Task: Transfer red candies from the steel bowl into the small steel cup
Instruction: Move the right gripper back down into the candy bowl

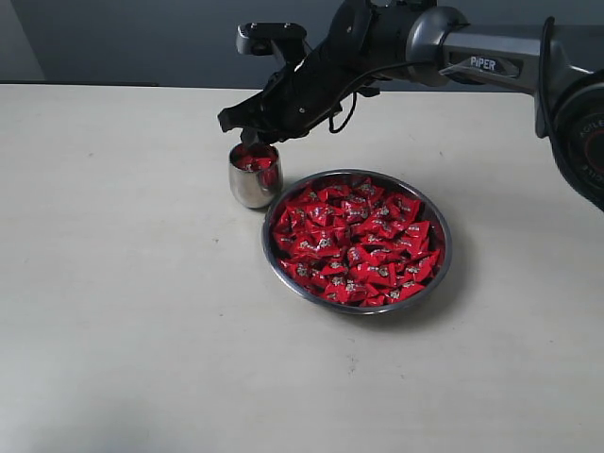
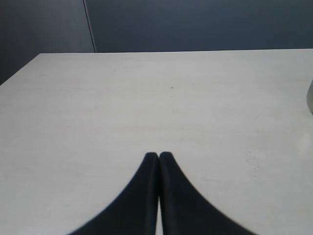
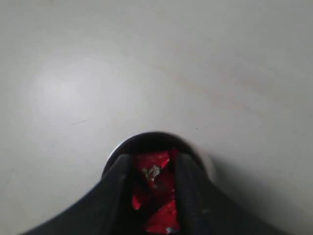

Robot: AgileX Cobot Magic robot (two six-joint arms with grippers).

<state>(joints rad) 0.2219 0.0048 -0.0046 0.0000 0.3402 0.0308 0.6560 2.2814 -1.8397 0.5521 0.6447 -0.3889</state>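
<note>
Right gripper (image 3: 152, 159) jaws spread apart, red candies (image 3: 155, 172) in the gap just under them, inside the small steel cup (image 3: 152, 133), left gripper (image 2: 159, 156) jaws pressed together.

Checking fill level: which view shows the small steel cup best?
The exterior view: the whole small steel cup shows, red candies inside. The right wrist view catches only its rim and inside, past the right gripper. The left wrist view does not clearly show it.
</note>
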